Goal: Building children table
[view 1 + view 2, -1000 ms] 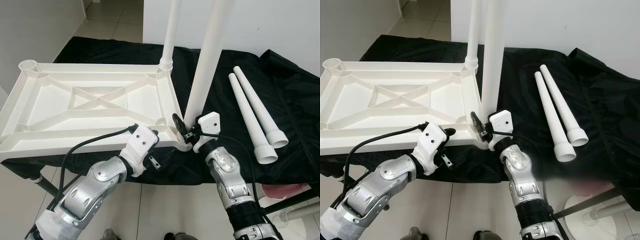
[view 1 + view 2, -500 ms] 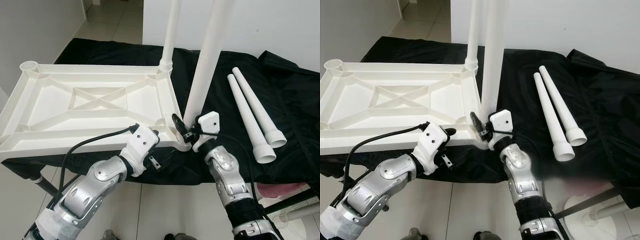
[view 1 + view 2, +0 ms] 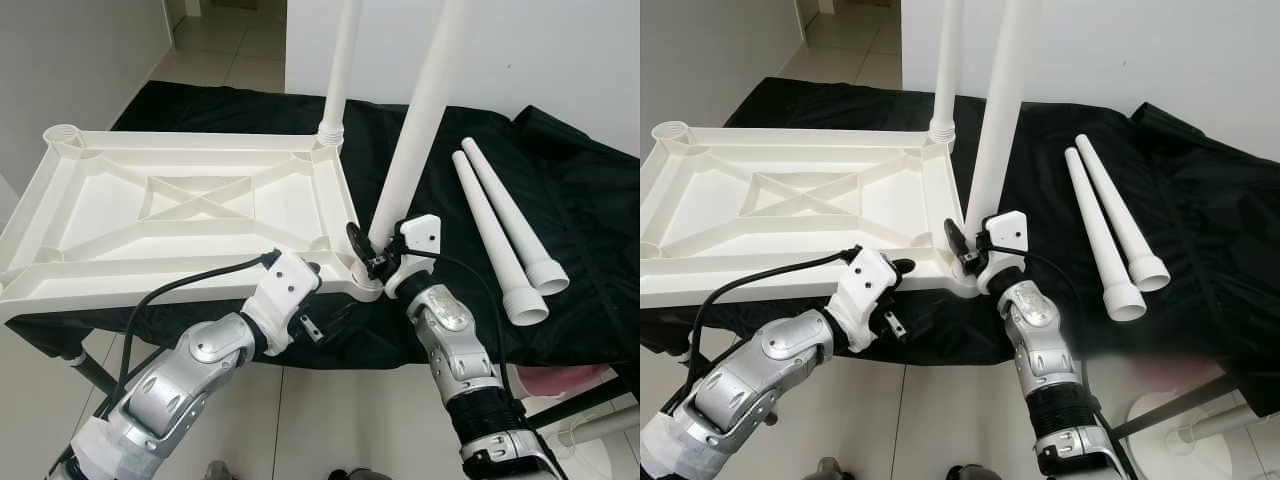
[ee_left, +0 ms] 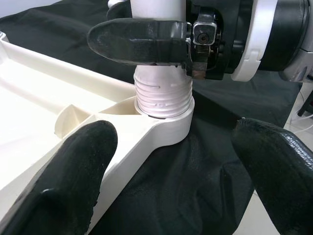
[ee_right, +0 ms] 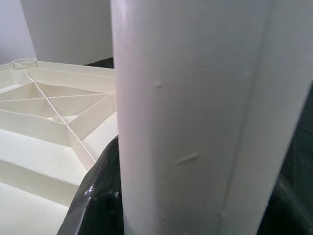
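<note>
The white plastic table top [image 3: 110,250] lies upside down on a black-draped bench. One white leg [image 3: 338,70] stands upright in its far right corner. My right gripper [image 3: 372,255] is shut on a second leg [image 3: 415,140], low on its shaft. This leg's threaded end [image 4: 161,93] sits in the near right corner socket [image 4: 168,125] and its top leans to the right. My left gripper [image 4: 171,191] is open just below that corner, its fingers [image 4: 68,181] wide apart and holding nothing. In the right wrist view the held leg [image 5: 195,112] stands close up.
Two loose white legs [image 3: 495,235] [image 3: 518,225] lie side by side on the black cloth [image 3: 590,210] at the right. A white wall stands behind the bench. Tiled floor [image 3: 330,420] shows below the bench's near edge.
The top of the held leg has leaned to the right while its base stays in the corner socket. My right wrist has turned slightly with it. The left arm has barely moved.
</note>
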Controlling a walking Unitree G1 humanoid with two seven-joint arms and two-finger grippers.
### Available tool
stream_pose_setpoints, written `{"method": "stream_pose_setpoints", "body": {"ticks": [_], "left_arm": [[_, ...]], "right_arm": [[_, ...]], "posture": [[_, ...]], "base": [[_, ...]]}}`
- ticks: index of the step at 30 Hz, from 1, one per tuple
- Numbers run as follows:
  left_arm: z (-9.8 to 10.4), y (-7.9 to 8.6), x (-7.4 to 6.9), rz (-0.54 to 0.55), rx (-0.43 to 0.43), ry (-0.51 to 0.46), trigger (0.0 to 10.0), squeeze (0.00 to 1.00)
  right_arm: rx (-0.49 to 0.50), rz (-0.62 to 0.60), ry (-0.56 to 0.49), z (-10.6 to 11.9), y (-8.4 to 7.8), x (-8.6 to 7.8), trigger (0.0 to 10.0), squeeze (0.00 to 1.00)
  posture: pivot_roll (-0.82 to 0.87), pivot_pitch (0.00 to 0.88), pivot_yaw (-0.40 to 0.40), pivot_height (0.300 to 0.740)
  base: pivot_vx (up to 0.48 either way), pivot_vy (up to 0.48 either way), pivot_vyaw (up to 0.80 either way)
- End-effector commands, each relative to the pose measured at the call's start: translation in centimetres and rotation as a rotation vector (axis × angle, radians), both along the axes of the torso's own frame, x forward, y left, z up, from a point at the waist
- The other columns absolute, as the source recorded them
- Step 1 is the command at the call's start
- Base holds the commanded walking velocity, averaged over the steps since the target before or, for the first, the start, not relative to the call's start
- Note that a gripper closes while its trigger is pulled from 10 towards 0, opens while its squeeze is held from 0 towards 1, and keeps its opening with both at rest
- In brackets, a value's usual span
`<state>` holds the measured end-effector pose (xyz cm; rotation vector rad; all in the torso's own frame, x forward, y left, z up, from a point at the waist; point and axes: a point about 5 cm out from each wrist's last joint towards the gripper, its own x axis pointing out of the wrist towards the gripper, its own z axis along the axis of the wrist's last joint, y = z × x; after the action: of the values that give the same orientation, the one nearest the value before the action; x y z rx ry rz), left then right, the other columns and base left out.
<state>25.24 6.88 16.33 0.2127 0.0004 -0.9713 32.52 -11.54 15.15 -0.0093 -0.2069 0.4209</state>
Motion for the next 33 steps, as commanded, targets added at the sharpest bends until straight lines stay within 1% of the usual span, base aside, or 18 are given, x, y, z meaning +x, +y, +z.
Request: {"method": "stream_pose_setpoints", "body": {"ticks": [1, 3, 4, 5, 6, 8, 10, 11, 12, 16, 17, 20, 23, 28, 30, 33], "left_arm": [[-0.3, -0.6, -0.8, -0.166, 0.019, 0.035, 10.0, 0.0], [-0.3, -0.6, -0.8, -0.166, 0.019, 0.035, 10.0, 0.0], [-0.3, -0.6, -0.8, -0.167, 0.019, 0.037, 10.0, 0.0], [-0.3, -0.6, -0.8, -0.167, 0.019, 0.037, 10.0, 0.0], [-0.3, -0.6, -0.8, -0.167, 0.019, 0.038, 10.0, 0.0], [-0.3, -0.6, -0.8, -0.167, 0.019, 0.038, 10.0, 0.0], [-0.3, -0.5, -0.9, -0.168, 0.023, 0.038, 10.0, 0.0], [-0.3, -0.5, -0.9, -0.169, 0.025, 0.037, 10.0, 0.0], [-0.3, -0.5, -0.9, -0.17, 0.027, 0.037, 10.0, 0.0], [-0.3, -0.5, -0.9, -0.172, 0.028, 0.036, 10.0, 0.0], [-0.3, -0.5, -0.9, -0.173, 0.028, 0.036, 10.0, 0.0], [-0.2, -0.4, -0.9, -0.174, 0.028, 0.036, 10.0, 0.0], [-0.2, -0.4, -0.9, -0.177, 0.033, 0.037, 10.0, 0.0], [-0.3, -0.4, -0.9, -0.181, 0.036, 0.037, 10.0, 0.0], [-0.3, -0.4, -0.9, -0.182, 0.04, 0.038, 10.0, 0.0], [-0.3, -0.4, -1.0, -0.183, 0.041, 0.037, 10.0, 0.0]], "right_arm": [[-0.018, -0.049, 0.133, -3.1, -1.1, -0.5, 10.0, 0.0], [-0.024, -0.042, 0.121, -3.1, -1.1, -0.6, 10.0, 0.0], [-0.005, -0.034, 0.087, -2.9, -1.0, -1.0, 10.0, 0.0], [-0.005, -0.034, 0.087, -2.9, -1.0, -1.0, 10.0, 0.0], [0.011, -0.028, 0.064, -2.7, -1.0, -1.2, 10.0, 0.0], [0.011, -0.028, 0.064, -2.7, -1.0, -1.2, 10.0, 0.0], [-0.039, -0.007, -0.007, -2.7, -0.9, -2.1, 10.0, 0.0], [-0.064, 0.009, -0.026, -2.8, -0.8, -2.5, 10.0, 0.0], [-0.085, 0.018, -0.037, -2.9, -0.7, -2.7, 10.0, 0.0], [-0.097, 0.025, -0.042, -3.0, -0.7, -2.8, 10.0, 0.0], [-0.118, 0.032, -0.051, -3.0, -0.7, -2.9, 10.0, 0.0], [-0.122, 0.034, -0.046, -3.1, -0.7, -2.9, 10.0, 0.0], [-0.108, 0.035, -0.009, -3.3, -0.8, -2.5, 10.0, 0.0], [-0.117, 0.052, 0.025, -3.2, -0.6, -2.0, 10.0, 0.0], [-0.145, 0.065, 0.05, -3.2, -0.6, -1.7, 10.0, 0.0], [-0.122, 0.05, 0.104, -3.5, -1.1, -1.3, 10.0, 0.0]], "posture": [[0.04, 0.103, -0.064, 0.74], [0.04, 0.103, -0.064, 0.74], [0.04, 0.101, -0.064, 0.74], [0.04, 0.101, -0.064, 0.74], [0.05, 0.098, -0.064, 0.74], [0.05, 0.098, -0.064, 0.74], [0.04, 0.097, -0.061, 0.74], [0.04, 0.096, -0.06, 0.74], [0.04, 0.096, -0.058, 0.74], [0.04, 0.095, -0.056, 0.74], [0.04, 0.094, -0.053, 0.74], [0.04, 0.093, -0.052, 0.74], [0.04, 0.093, -0.047, 0.74], [0.04, 0.093, -0.045, 0.74], [0.04, 0.092, -0.045, 0.74], [0.04, 0.091, -0.047, 0.74]], "base": [[0.0, 0.0, 0.0], [0.0, 0.0, 0.0], [0.0, 0.0, 0.0], [0.0, 0.0, 0.0], [0.0, 0.0, 0.0], [0.0, 0.0, 0.0], [0.0, 0.0, 0.0], [0.0, 0.0, 0.0], [0.0, 0.0, 0.0], [0.0, 0.0, 0.0], [0.0, 0.0, 0.0], [0.0, 0.0, 0.0], [0.0, 0.0, 0.0], [0.0, 0.0, 0.0], [0.0, 0.0, 0.0], [0.0, 0.0, 0.0]]}}
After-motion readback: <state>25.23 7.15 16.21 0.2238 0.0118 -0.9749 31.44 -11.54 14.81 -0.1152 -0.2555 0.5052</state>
